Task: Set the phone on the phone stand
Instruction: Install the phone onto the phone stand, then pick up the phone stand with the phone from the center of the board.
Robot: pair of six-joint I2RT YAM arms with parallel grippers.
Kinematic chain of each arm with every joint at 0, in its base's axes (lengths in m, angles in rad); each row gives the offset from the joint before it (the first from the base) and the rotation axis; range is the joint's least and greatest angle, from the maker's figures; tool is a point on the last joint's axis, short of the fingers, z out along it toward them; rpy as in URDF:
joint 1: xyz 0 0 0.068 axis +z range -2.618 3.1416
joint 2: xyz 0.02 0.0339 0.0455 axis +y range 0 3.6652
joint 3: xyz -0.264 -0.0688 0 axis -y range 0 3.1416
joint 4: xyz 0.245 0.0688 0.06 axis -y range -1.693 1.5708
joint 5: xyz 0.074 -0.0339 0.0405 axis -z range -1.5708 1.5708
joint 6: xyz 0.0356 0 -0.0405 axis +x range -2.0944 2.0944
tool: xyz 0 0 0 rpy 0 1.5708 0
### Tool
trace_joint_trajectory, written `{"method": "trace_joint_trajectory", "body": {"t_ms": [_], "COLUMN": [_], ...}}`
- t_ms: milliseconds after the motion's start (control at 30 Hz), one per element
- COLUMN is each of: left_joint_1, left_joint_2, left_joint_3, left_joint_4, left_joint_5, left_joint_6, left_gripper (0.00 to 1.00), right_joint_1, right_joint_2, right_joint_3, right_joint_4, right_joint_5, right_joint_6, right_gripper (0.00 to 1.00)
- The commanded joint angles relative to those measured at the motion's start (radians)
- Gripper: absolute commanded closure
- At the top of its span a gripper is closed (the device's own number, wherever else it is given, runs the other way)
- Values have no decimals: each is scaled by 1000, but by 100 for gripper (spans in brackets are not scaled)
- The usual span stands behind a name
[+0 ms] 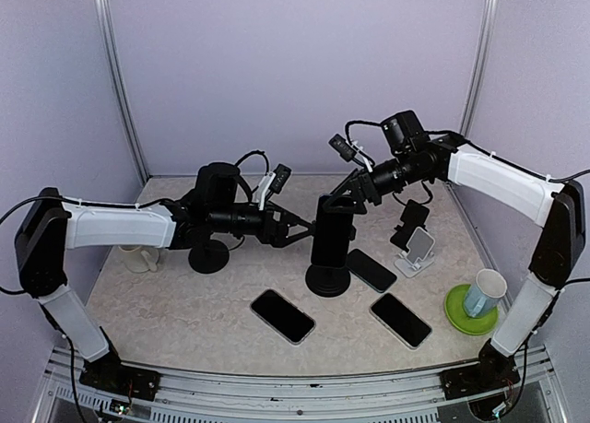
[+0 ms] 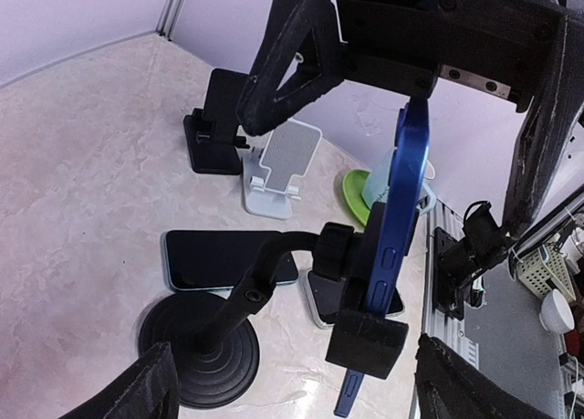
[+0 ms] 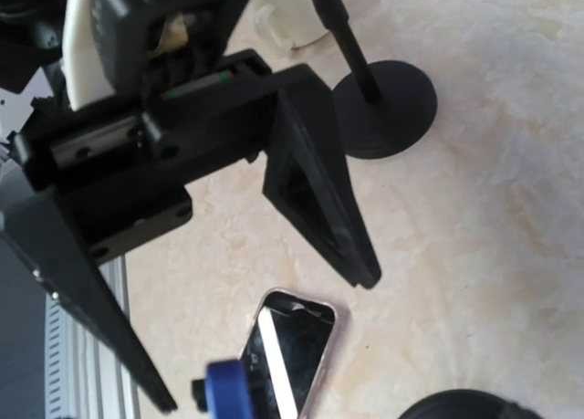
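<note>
A: Phone, where?

B: Blue phone (image 2: 401, 209) upright, seen edge-on from the left wrist. It sits in the clamp of the black phone stand (image 2: 196, 350).

A: Right pincer?

B: Right pincer (image 1: 339, 200) just above the stand's clamp. Fingers spread wide either side of the phone's top end, gripping nothing.

A: Left?

B: Left pincer (image 1: 304, 234) close beside the stand, also spread wide, empty.

A: Else?

B: Dark handset (image 1: 282, 315) flat on the desk (image 1: 184, 303), near the stand's base.
</note>
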Motion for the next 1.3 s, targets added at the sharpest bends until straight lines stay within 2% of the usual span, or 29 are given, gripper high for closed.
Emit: {"method": "trace_joint_trajectory", "body": {"t_ms": [0,467,600,767,967,1267], "left_joint_1": [3,-3,-4,-6,-7,-6], "left_joint_2": [25,63,67,72,76,68], "left_joint_3": [44,100,109,115,122,123], "left_joint_4": [-31,-61,-62,-65,-62,-36], "left_joint_5": [42,123,133,145,164,180], "left_joint_6": [24,40,43,45,42,34], "left_gripper": [14,32,41,57,62,79], "right_joint_1": [-9,-71,-96,-133,-155,-160], "right_joint_2": [-51,-182,-225,-280,-301,-290], "right_joint_3": [-20,-164,-229,-285,-304,-315], "right_joint_4": [25,121,153,182,197,205], "right_joint_5": [51,119,133,153,174,182], "right_joint_6": [29,102,115,132,139,139], "right_gripper": [0,0,0,0,0,0]}}
